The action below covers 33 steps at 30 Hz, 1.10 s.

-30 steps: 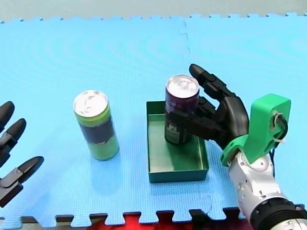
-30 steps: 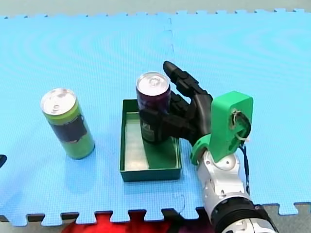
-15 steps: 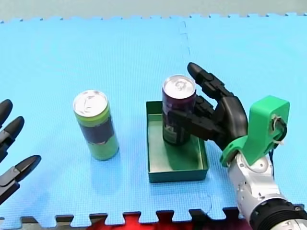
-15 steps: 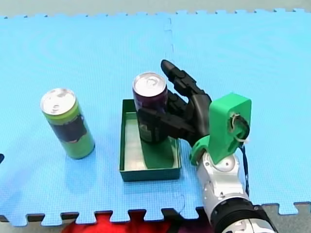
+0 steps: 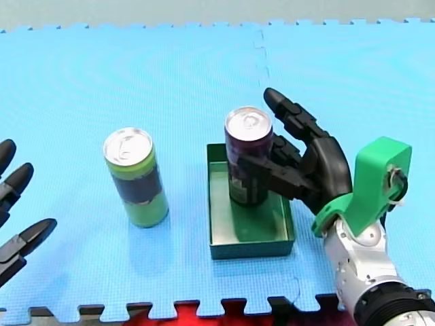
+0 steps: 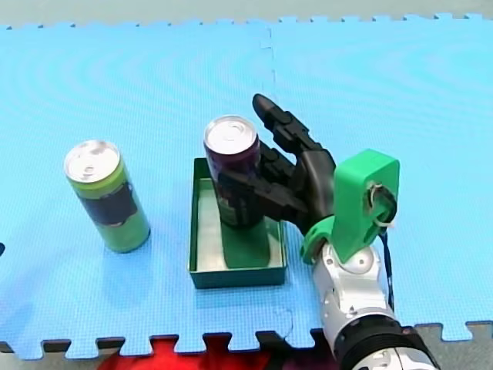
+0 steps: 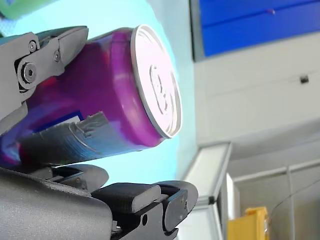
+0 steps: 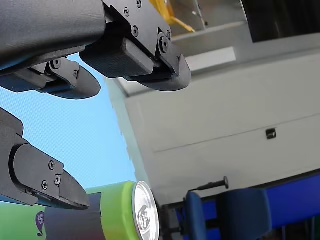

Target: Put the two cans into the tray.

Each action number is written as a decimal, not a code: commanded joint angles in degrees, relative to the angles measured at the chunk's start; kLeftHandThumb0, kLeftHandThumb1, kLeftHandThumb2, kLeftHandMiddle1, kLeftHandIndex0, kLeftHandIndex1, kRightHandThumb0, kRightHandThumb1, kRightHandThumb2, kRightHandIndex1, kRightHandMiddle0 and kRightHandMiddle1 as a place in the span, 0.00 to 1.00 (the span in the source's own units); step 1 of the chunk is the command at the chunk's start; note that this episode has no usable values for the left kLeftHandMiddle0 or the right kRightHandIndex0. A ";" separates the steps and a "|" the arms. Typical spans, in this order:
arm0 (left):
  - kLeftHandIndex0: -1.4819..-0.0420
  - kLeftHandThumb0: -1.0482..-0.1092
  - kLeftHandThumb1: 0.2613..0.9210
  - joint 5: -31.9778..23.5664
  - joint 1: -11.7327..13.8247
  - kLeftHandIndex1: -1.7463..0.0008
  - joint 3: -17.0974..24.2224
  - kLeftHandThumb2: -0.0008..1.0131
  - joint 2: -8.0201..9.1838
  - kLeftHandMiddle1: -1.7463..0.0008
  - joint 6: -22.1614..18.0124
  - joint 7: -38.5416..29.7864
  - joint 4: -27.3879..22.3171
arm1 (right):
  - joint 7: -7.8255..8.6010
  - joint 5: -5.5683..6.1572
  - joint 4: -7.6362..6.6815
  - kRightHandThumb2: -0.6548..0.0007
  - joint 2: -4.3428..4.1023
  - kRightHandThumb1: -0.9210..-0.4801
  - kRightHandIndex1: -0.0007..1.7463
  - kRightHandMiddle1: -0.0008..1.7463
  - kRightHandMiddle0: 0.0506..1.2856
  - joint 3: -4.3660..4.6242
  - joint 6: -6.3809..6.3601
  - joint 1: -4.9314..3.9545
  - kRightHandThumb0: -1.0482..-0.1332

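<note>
Fingers [image 5: 272, 175] of the right hand [image 5: 316, 170] are clamped on the purple can [image 5: 242, 148], holding it upright inside the green tray [image 5: 251, 250]. Left of the tray, apart from it, the green can [image 5: 136, 180] stands on the blue mat [image 5: 136, 81]. At the near left edge is the left hand [image 5: 15, 183], holding nothing.

1. The purple can [image 5: 247, 163], gripped by the right hand [image 5: 302, 170], now stands slightly further left over the tray [image 5: 251, 250] than a second ago.
2. The left hand [image 5: 17, 217] has barely moved at the head view's left edge.
</note>
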 commanded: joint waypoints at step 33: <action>0.68 0.03 0.86 -0.67 -0.08 1.00 0.39 0.00 0.48 1.00 -0.54 -0.90 0.93 | 4.15 -1.49 -4.35 1.00 -1.99 0.70 0.00 0.00 0.09 1.50 4.12 1.29 0.24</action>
